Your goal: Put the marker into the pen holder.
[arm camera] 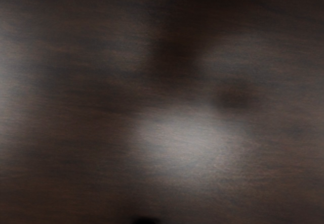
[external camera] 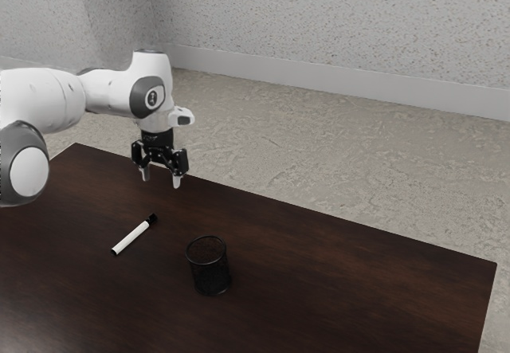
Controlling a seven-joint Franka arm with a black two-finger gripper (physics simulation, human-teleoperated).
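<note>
In the exterior view my gripper (external camera: 161,182) hangs over the far part of the table, fingers pointing down and spread apart with nothing between them. The white marker (external camera: 131,238) with a black cap lies flat on the table, nearer the camera than the gripper. The black mesh pen holder (external camera: 209,267) stands upright, toward the exterior view's right of the marker and not touching it. In the wrist view, bare dark wood shows with a bright reflection; a small black shape at the lower edge cannot be identified.
The dark wooden table (external camera: 343,265) has its far edge running just behind the gripper and its corner at the exterior view's right. Beyond lie a beige floor (external camera: 319,162) and a pale speckled wall.
</note>
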